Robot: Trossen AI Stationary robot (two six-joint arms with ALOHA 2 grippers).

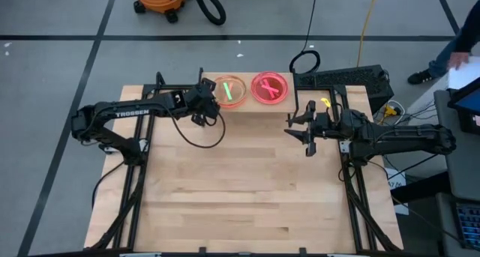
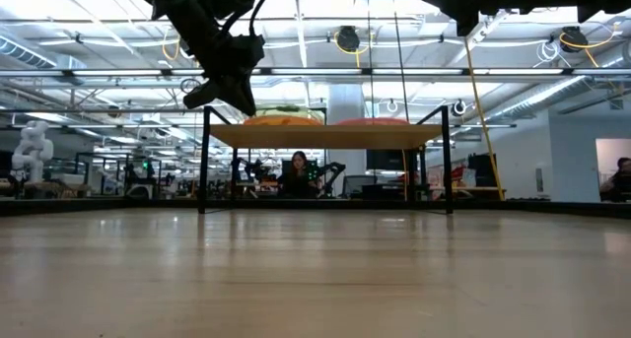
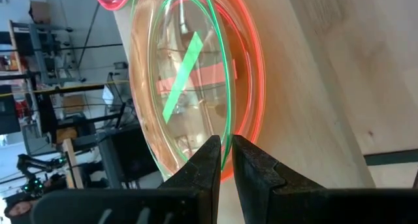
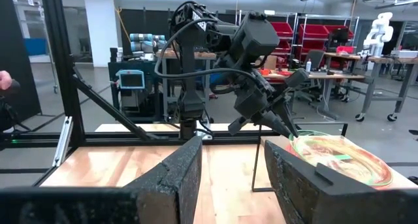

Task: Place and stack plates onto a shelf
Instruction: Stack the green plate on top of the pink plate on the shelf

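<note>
Inspection finds the shelf (image 1: 251,100) at the far edge of the counter (image 1: 240,182), carrying two loads. On its left half sits a stack: a green-rimmed plate (image 1: 229,91) nested in an orange plate (image 1: 241,98). On its right half lies a pink plate (image 1: 270,88).

The left hand (image 1: 204,101) is at the stack's near-left rim. Its wrist view shows the fingers (image 3: 208,160) drawn narrow, almost closed, with the green rim (image 3: 225,87) passing into the slit between them; whether they clamp it or have just let go cannot be told.

The right hand (image 1: 308,133) waits over the counter, just right of the shelf, jaws apart and empty.

Judgement: the stacking step is at its close. The next move calls for a clean release and a straight withdrawal, without dragging the top plate off centre.
</note>
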